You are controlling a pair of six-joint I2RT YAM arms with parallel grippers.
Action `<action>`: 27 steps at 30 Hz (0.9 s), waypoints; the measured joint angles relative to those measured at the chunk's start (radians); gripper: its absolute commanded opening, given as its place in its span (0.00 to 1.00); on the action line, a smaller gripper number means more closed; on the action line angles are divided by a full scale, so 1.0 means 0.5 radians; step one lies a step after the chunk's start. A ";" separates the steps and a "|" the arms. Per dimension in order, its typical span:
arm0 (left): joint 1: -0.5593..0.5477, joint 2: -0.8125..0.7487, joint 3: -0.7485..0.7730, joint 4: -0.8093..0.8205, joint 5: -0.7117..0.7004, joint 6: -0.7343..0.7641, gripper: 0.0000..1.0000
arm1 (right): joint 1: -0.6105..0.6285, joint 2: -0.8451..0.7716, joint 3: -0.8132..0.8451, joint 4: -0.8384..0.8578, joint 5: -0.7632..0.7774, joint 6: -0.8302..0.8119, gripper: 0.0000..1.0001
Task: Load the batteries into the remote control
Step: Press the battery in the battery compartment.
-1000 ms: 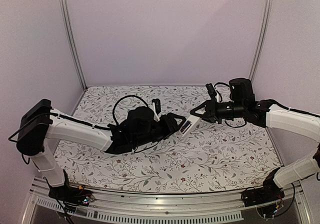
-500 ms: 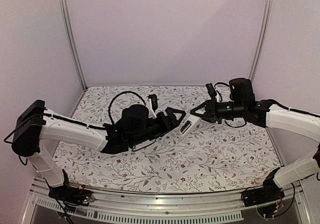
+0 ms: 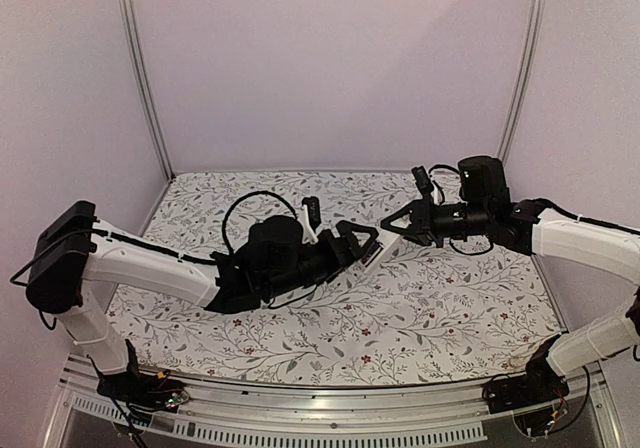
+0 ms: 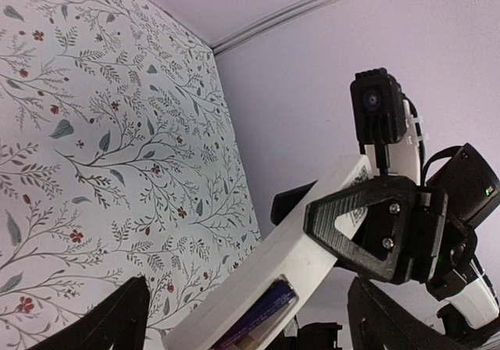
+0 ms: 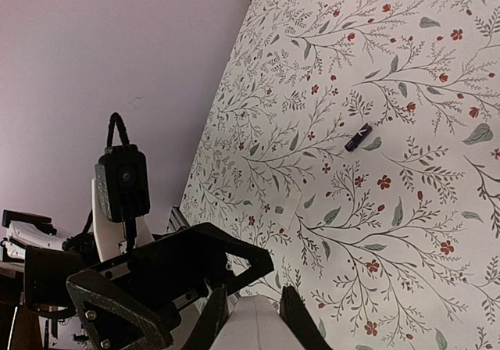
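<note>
My right gripper point(image 3: 392, 228) is shut on one end of the white remote control point(image 3: 374, 249) and holds it above the table. In the left wrist view the remote point(image 4: 312, 233) runs diagonally with its compartment facing the camera. A dark blue battery point(image 4: 262, 315) lies in that compartment. My left gripper point(image 3: 356, 242) is open, its fingers point(image 4: 117, 319) standing wide on either side of the remote's free end. A second dark battery point(image 5: 358, 137) lies loose on the floral table. The right wrist view shows the remote point(image 5: 254, 330) between my right fingers point(image 5: 215, 319).
A flat white cover piece point(image 5: 291, 209) lies on the floral table point(image 3: 450, 308) below the grippers. Metal frame posts point(image 3: 140, 68) and lilac walls close in the back and sides. The left wrist camera point(image 5: 121, 182) sits close in front of the right gripper.
My left gripper rose slightly, then came back down and closer around the remote's free end. The right arm and the remote have stayed still.
</note>
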 measured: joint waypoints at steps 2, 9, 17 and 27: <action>0.000 0.005 0.005 -0.010 0.001 -0.009 0.87 | 0.000 0.000 0.000 0.000 0.000 0.000 0.00; 0.000 0.036 0.072 -0.073 0.008 -0.050 0.85 | 0.000 0.000 0.000 -0.001 0.000 0.000 0.00; 0.000 0.048 0.091 -0.092 0.023 -0.072 0.84 | 0.000 0.000 0.001 -0.002 0.000 0.000 0.00; 0.000 0.066 0.090 -0.093 0.031 -0.111 0.84 | 0.000 0.001 0.011 -0.013 0.000 -0.003 0.00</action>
